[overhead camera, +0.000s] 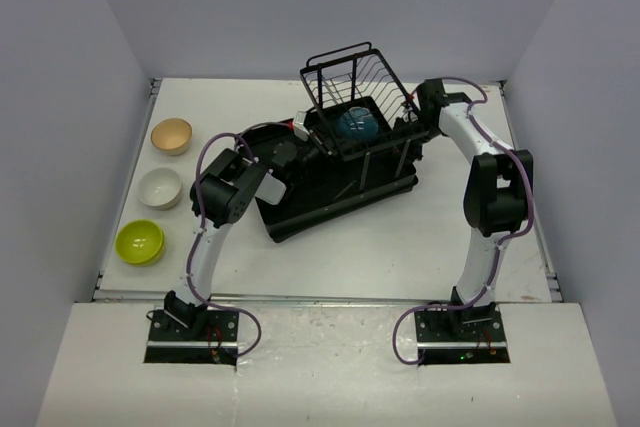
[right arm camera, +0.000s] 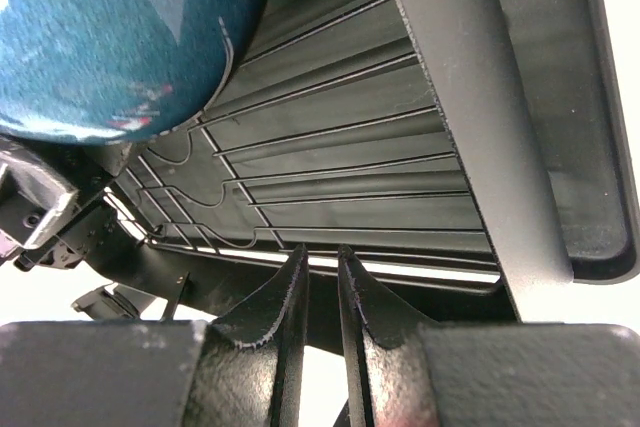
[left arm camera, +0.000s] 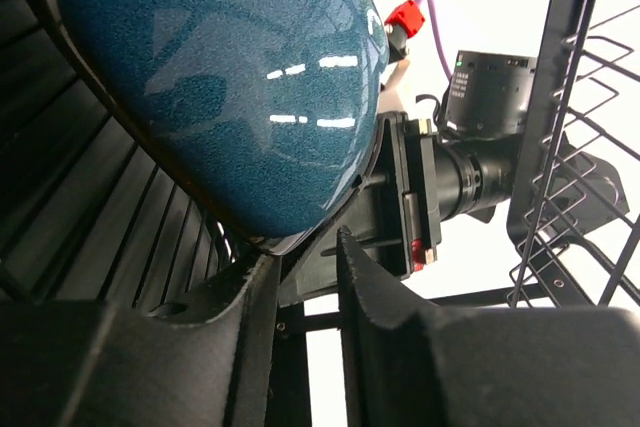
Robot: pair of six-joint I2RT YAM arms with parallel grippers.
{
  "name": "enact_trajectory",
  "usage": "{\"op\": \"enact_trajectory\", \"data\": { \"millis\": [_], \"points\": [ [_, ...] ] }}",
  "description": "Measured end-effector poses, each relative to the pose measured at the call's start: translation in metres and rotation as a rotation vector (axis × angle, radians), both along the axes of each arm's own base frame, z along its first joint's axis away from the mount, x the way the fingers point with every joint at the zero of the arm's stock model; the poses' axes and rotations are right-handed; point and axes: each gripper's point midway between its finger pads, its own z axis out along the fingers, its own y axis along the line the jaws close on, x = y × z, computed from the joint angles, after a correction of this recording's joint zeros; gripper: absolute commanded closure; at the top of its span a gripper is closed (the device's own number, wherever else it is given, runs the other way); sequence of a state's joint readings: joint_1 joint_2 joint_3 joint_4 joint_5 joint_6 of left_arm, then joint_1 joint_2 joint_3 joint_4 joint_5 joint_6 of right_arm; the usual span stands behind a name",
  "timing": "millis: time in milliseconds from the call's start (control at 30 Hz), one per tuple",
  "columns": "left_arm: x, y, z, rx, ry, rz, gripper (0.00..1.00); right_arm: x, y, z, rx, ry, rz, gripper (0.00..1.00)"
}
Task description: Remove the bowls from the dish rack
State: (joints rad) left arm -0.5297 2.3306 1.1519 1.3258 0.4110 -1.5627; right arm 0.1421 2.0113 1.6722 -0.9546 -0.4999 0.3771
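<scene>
Centre of the overhead frame: black dish rack (overhead camera: 330,202) on a white table (overhead camera: 430,237), wire basket (overhead camera: 380,142) standing at its upper end, 1 dark blue bowl (overhead camera: 357,124) inside that basket. Left edge of the frame: 3 bowls in a column on the table, well apart from the rack, with tan-lined bowl (overhead camera: 171,136) at the top, white bowl (overhead camera: 160,188) in the middle, lime bowl (overhead camera: 140,242) at the bottom. Reaches into the basket from the left with the left gripper (left arm camera: 308,252); in the left wrist view, shows jaws partly apart at the bottom centre, the blue bowl's lower rim just over the gap and against 1 finger, a sliver of space beside the other. Meets the basket's right edge with the right gripper (right arm camera: 322,259); in the right wrist view, shows 2 fingers (right arm camera: 285,297) drawn almost together at the bottom centre, nothing between them, with the blue bowl at the upper left and the rack's ribbed floor across the middle.
</scene>
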Motion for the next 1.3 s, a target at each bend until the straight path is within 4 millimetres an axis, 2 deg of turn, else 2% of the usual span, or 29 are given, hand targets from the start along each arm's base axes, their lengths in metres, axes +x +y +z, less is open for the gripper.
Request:
{"op": "enact_trajectory", "data": {
  "millis": [200, 367, 867, 1300],
  "points": [
    [0.008, 0.004, 0.001, -0.009, 0.001, 0.047, 0.64, 0.0, 0.0, 0.0, 0.002, -0.001, 0.001, 0.82],
    [0.017, 0.011, 0.002, -0.009, 0.004, 0.114, 0.64, -0.001, 0.002, 0.001, 0.011, 0.0, 0.004, 0.82],
    [0.047, 0.021, 0.009, -0.049, 0.001, 0.234, 0.68, -0.001, 0.002, 0.002, 0.015, 0.0, 0.006, 0.84],
    [0.067, 0.02, 0.022, -0.131, -0.01, 0.298, 0.75, -0.001, 0.002, 0.002, 0.016, -0.002, 0.008, 0.85]
  ]
}}
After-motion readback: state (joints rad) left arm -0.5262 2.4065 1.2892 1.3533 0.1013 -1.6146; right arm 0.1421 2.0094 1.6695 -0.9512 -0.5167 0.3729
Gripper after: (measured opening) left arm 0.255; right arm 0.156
